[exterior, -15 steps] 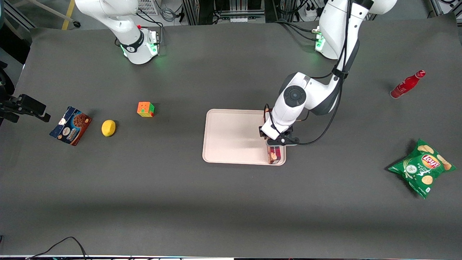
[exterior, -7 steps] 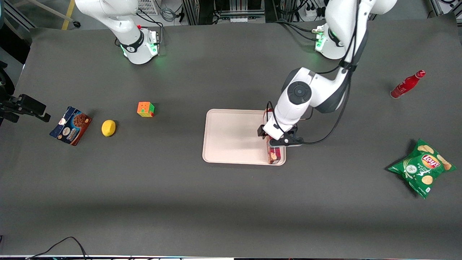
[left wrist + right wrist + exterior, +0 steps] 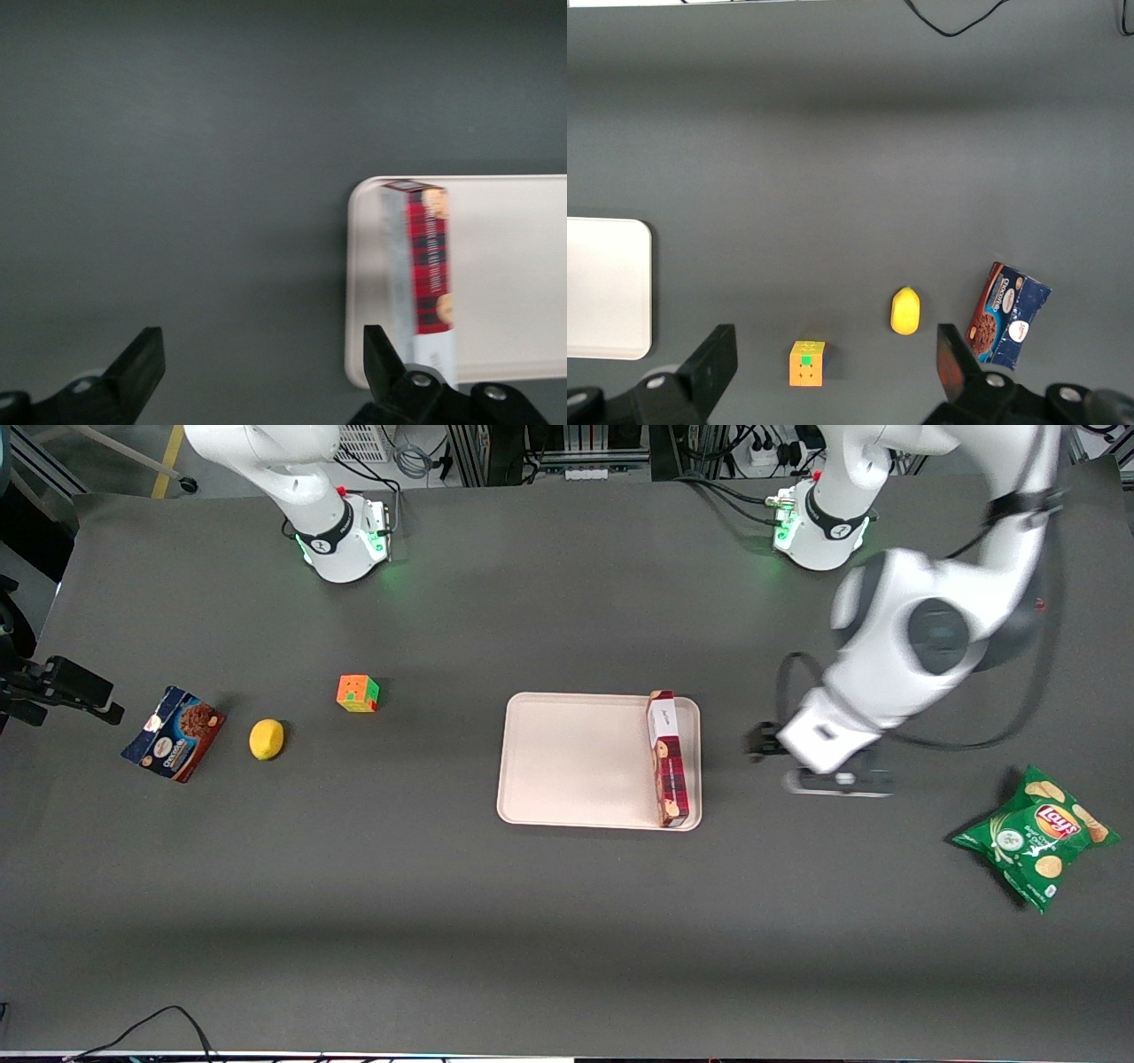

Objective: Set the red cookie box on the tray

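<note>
So you've got the long narrow red plaid cookie box [image 3: 670,758] lying flat inside the big pale pinkish-cream tray with the low rim [image 3: 576,762], tucked right along the tray edge that faces the working arm, white end panel farther from the front camera. The rest of the tray floor is open. Your left arm's gripper [image 3: 802,766] hangs over bare dark grey bench [image 3: 567,921] between the tray and the green chip bag [image 3: 1036,835], well apart from the box, black fingers [image 3: 137,367] spread wide with nothing between them. The wrist view shows the box hugging the tray's rounded corner. Toward the parked arm's end you have the colourful puzzle cube [image 3: 357,693], yellow lemon [image 3: 266,739] and blue-and-brown cookie box [image 3: 174,732].
</note>
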Controlling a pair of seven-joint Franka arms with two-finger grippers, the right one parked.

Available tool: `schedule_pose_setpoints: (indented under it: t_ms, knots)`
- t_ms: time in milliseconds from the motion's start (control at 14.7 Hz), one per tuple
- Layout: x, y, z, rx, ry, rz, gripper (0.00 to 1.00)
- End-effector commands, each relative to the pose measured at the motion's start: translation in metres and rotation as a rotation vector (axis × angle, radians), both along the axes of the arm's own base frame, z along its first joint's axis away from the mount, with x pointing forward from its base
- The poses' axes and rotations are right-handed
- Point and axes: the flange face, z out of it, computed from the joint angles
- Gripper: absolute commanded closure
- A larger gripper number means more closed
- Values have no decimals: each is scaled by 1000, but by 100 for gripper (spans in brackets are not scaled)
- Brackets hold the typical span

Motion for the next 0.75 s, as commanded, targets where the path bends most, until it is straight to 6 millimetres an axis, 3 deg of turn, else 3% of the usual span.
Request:
schedule_pose_setpoints:
  t_ms: [0,409,682]
  knots:
    - [-4,88,59,-15,34,-101,0]
    - [-47,153,143,60,19,-67,0]
    - [-62,164,167,72,-13,-55,0]
